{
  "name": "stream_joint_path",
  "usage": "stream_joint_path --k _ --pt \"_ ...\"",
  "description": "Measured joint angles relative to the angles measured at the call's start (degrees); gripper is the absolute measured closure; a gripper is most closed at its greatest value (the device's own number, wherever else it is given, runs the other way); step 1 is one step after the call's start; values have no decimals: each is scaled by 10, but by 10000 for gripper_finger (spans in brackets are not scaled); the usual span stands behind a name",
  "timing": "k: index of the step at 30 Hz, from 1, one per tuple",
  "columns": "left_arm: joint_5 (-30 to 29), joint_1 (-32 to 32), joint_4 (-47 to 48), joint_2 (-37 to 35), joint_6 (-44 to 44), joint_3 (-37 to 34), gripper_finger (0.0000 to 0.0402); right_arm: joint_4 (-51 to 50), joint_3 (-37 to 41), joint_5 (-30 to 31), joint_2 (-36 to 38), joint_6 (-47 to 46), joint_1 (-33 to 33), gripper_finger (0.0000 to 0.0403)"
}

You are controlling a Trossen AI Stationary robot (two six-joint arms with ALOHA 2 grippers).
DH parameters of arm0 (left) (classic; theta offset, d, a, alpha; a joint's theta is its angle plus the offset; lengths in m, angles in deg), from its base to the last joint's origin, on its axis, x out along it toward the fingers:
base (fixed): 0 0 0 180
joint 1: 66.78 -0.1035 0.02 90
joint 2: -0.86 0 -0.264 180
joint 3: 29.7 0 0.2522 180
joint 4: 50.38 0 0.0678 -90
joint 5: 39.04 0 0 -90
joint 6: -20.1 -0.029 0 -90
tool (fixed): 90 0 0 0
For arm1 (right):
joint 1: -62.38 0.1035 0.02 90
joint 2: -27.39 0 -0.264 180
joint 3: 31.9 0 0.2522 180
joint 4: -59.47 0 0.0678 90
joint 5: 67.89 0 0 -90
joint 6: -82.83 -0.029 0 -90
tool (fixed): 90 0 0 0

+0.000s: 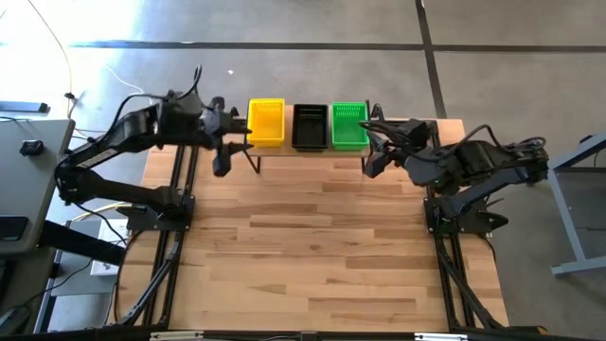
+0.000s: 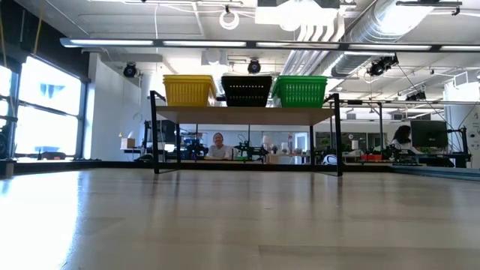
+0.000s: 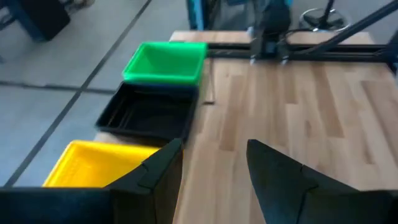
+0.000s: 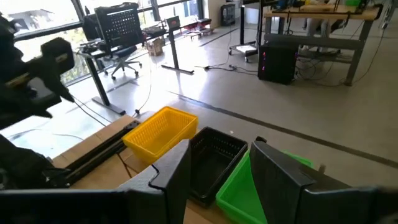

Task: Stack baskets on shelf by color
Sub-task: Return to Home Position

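The large wooden tabletop (image 1: 331, 246) is made of light planks. Around it there is a grey concrete floor (image 1: 284, 24), and a thin white cable (image 1: 123, 78) lies on it. Beyond the table, one person (image 2: 218, 146) sits facing the camera; another person (image 2: 403, 139) sits beside a monitor (image 2: 431, 133). Silver ducts (image 2: 360, 30) run along the ceiling. A black office chair (image 4: 121, 37) stands near the windows, and a dark computer tower (image 4: 278, 62) stands under a desk (image 4: 317, 22).
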Motion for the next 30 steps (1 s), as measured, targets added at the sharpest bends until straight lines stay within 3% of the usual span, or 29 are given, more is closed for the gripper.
stream_joint_path --k 7,16,30 --pt "-60 97 -64 -85 46 -103 232 17 0 -1 -11 -49 -2 252" --pt "-62 194 -102 -224 93 -237 232 26 0 -15 -15 -99 -19 252" --pt "-64 222 -140 -470 114 -418 232 21 0 -66 -42 -143 -27 252"
